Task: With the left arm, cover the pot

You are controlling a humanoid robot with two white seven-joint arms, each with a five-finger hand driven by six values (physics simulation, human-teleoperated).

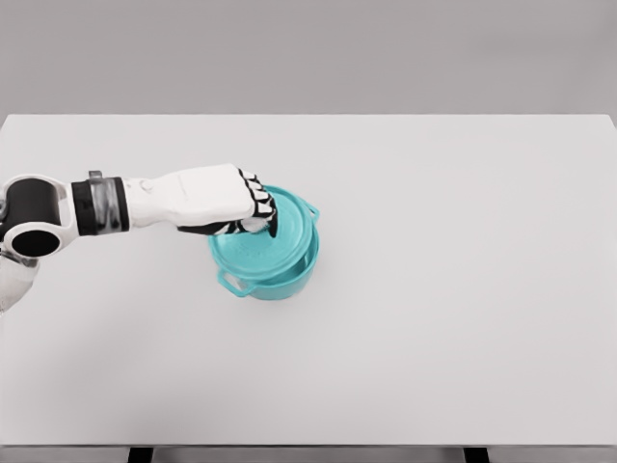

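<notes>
Teal pot (273, 280) is seen on the pale grey worktop (463, 289), left of centre and roughly mid-depth. Two loop handles are visible on it: one at the lower left of the rim, one at the upper right. A matching teal lid (280, 236) is held over the pot, shifted to the left and not yet seated, the far right edge looking slightly raised, so a small tilt cannot be ruled out.

Left hand (217, 198) is reached in from the picture's left, the white forearm and black wrist cuff lying nearly level above the worktop. The hand is placed over the far-left part of the lid. Fingers (258, 198) are curled downward onto the lid's top, black-and-white segments bent at the knuckles, thumb tucked underneath on the near side. The knob of the lid is hidden by the hand, so a grasp on the lid is indicated, but the exact contact point is not visible.

Shoulder and elbow housing of the left arm are seen at the far left edge.
</notes>
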